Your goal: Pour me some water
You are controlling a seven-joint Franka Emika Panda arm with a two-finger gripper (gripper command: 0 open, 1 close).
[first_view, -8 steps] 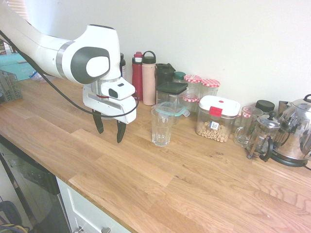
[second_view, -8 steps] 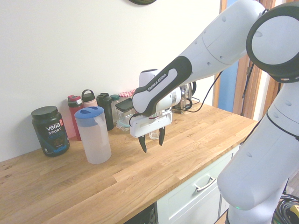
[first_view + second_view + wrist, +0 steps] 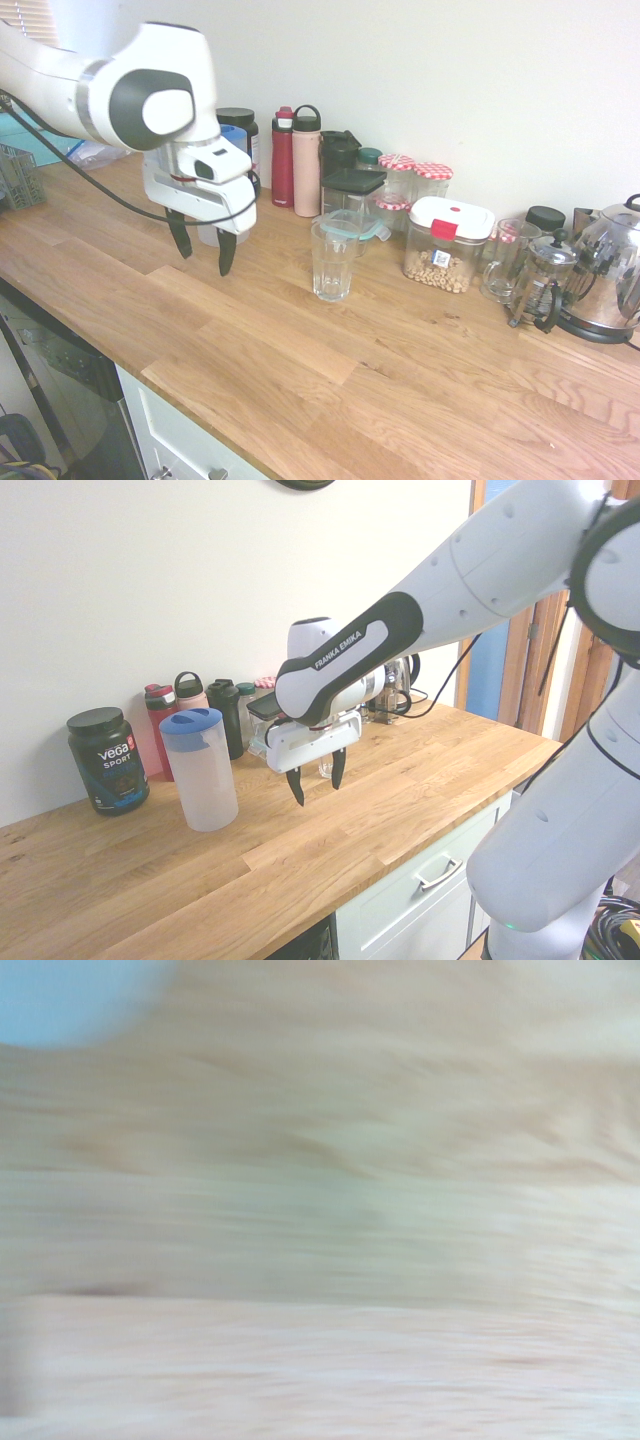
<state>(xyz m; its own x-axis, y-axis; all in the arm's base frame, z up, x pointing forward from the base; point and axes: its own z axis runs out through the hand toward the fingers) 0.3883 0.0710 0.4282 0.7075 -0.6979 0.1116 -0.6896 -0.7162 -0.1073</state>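
First exterior view: hand [image 3: 202, 250] moved toward nine o'clock, away from glass [image 3: 332, 262], wide open, empty.

Second exterior view: now nearer pitcher [image 3: 200, 770], at its three o'clock, apart. Water inside, barely visible. Probably approaching to grasp.

Wrist view: blurred surface [image 3: 330, 1240], blue corner.

Wooden counter [image 3: 330, 370] carries row along wall edge: black Vega tub [image 3: 107, 759], red bottle [image 3: 283, 156] touching pink bottle [image 3: 307, 160], red-checked jars [image 3: 432, 178], cereal container [image 3: 446, 243], French press [image 3: 540, 283], steel kettle [image 3: 612, 268]. Empty glass [image 3: 332, 260] stands forward of row.
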